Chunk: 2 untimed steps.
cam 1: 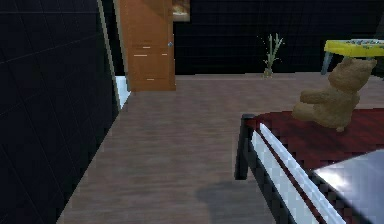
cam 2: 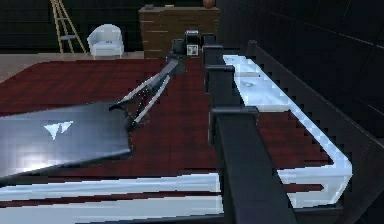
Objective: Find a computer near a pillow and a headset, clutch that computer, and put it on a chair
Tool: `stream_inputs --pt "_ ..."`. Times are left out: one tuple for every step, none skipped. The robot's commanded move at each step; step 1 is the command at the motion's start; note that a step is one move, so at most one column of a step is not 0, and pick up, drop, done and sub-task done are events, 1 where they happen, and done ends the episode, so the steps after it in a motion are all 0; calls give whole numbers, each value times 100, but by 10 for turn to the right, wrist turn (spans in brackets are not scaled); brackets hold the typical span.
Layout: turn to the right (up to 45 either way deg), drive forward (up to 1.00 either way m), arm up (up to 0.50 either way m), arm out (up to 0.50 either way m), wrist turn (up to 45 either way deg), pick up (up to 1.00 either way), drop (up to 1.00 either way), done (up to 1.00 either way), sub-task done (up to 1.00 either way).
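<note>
End effector [cam 2: 123, 113] nr computer [cam 2: 60, 145], on bed [cam 2: 180, 140]

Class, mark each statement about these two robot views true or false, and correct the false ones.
1. A teddy bear sits on the bed. True.
2. The dresser is white. False: it is brown wood.
3. The laptop lies on the floor. False: it lies on the bed.
4. A white armchair stands beyond the bed. True.
5. In the arm side view, the tool shows close to the laptop. True.
</note>
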Motion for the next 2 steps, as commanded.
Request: stream_inputs --pt "0 0 0 -48 0 0 0 0 0" --pt "-120 0 0 0 0 0 0 0 0"
